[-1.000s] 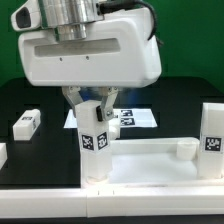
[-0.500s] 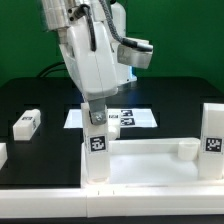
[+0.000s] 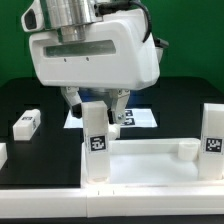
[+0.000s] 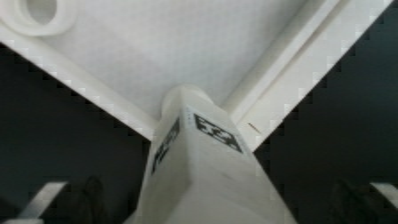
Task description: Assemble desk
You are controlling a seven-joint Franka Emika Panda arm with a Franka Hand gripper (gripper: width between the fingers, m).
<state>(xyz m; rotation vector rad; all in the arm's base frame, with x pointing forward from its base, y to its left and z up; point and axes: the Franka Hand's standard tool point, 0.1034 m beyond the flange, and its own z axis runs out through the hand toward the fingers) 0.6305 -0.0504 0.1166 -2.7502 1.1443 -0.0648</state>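
The white desk panel (image 3: 150, 160) lies rim-up at the front of the table. One white tagged leg (image 3: 95, 140) stands upright in its corner at the exterior view's left. My gripper (image 3: 97, 108) straddles that leg's top. In the wrist view the leg (image 4: 199, 160) rises between my fingers (image 4: 54, 200), with dark gaps on both sides, so the gripper (image 4: 205, 205) is open. A second tagged leg (image 3: 212, 138) stands upright at the panel's right end. A loose leg (image 3: 27, 122) lies on the black table at the left.
The marker board (image 3: 138, 117) lies flat behind the panel, partly hidden by my arm. A short white stub (image 3: 185, 149) stands on the panel near the right leg. Another white part shows at the left edge (image 3: 3, 153).
My wrist has turned back from its side-on pose half a second ago to face the camera squarely. The leg has stayed upright in its corner.
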